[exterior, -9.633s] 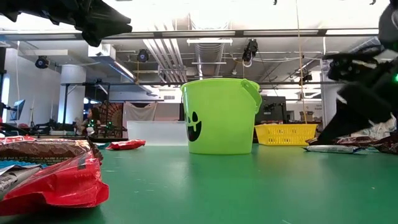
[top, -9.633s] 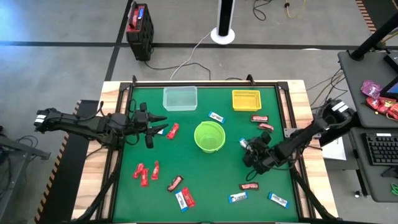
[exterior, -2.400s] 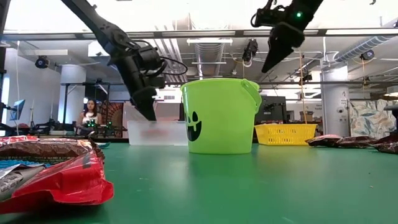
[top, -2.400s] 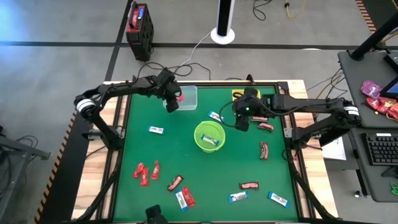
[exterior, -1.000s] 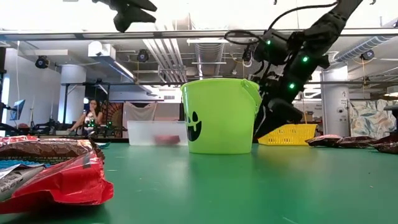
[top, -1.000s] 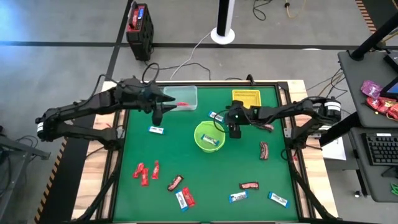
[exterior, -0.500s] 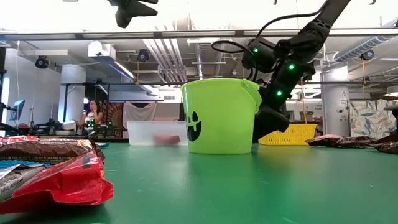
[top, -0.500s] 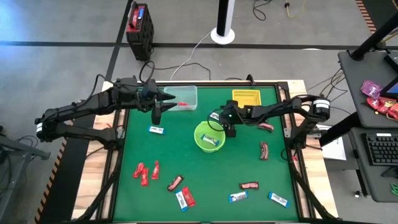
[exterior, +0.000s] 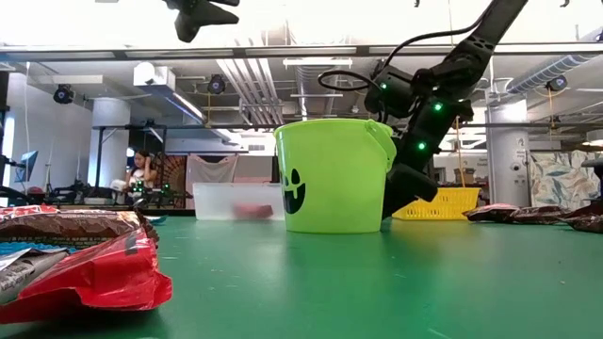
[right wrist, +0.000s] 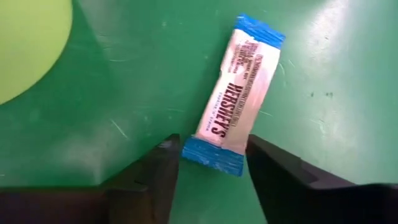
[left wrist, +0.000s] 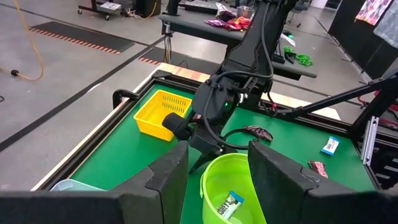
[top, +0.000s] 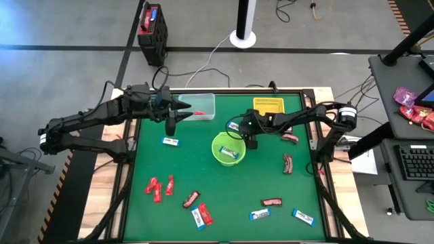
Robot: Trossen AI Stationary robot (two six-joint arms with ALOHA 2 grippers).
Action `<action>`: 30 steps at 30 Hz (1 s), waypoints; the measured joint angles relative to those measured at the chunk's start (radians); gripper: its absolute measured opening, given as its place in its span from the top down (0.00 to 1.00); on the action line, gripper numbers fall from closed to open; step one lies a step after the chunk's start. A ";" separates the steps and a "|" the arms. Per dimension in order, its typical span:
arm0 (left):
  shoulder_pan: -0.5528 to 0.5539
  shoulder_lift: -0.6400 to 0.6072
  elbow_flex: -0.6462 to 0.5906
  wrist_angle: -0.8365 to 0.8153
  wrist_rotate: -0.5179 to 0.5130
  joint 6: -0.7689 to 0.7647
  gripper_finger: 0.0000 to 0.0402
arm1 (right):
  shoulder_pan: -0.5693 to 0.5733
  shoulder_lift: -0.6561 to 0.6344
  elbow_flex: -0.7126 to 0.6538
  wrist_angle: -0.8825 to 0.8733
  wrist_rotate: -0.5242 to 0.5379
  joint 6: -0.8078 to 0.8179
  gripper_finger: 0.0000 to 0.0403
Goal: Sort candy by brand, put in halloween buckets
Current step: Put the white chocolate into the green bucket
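Note:
My right gripper [right wrist: 212, 147] is open and low over the table just behind the lime-green bucket [top: 228, 149]. Its fingers stand close on either side of the near blue end [right wrist: 213, 157] of a blue-and-white bar [right wrist: 235, 99] lying flat on the mat. My left gripper [top: 176, 116] hangs open and empty, high above the table beside the clear box [top: 196, 106], which holds a red bar [top: 199, 112]. One blue-and-white bar [top: 230, 152] lies in the green bucket. The yellow basket [top: 268, 108] stands at the far edge.
Loose bars lie about the mat: a blue-and-white one [top: 169, 141] at the left, red ones [top: 161, 186] near left, several mixed ones along the near edge [top: 201, 215], brown ones [top: 287, 163] at the right. The right arm [top: 298, 120] reaches across the far right part.
My right gripper has moved toward the table's left and far edge, from beside the green bucket's right side to the blue-and-white bar behind it, and now straddles that bar's end.

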 joint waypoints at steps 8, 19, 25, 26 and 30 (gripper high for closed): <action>0.000 0.000 0.000 0.000 0.000 0.001 0.62 | -0.011 0.001 0.000 0.000 -0.019 0.003 0.88; 0.000 0.000 0.000 0.000 0.000 0.001 0.62 | -0.011 -0.108 -0.001 -0.064 -0.037 0.042 0.98; 0.000 0.000 0.000 -0.001 0.000 0.005 0.62 | -0.010 -0.238 -0.001 -0.147 -0.037 0.075 0.98; -0.001 0.000 0.000 -0.001 0.001 0.005 0.62 | -0.010 -0.263 -0.001 -0.183 -0.037 0.091 0.98; -0.001 0.001 0.000 -0.002 0.001 0.005 0.62 | -0.008 -0.344 -0.006 -0.287 -0.037 0.174 0.98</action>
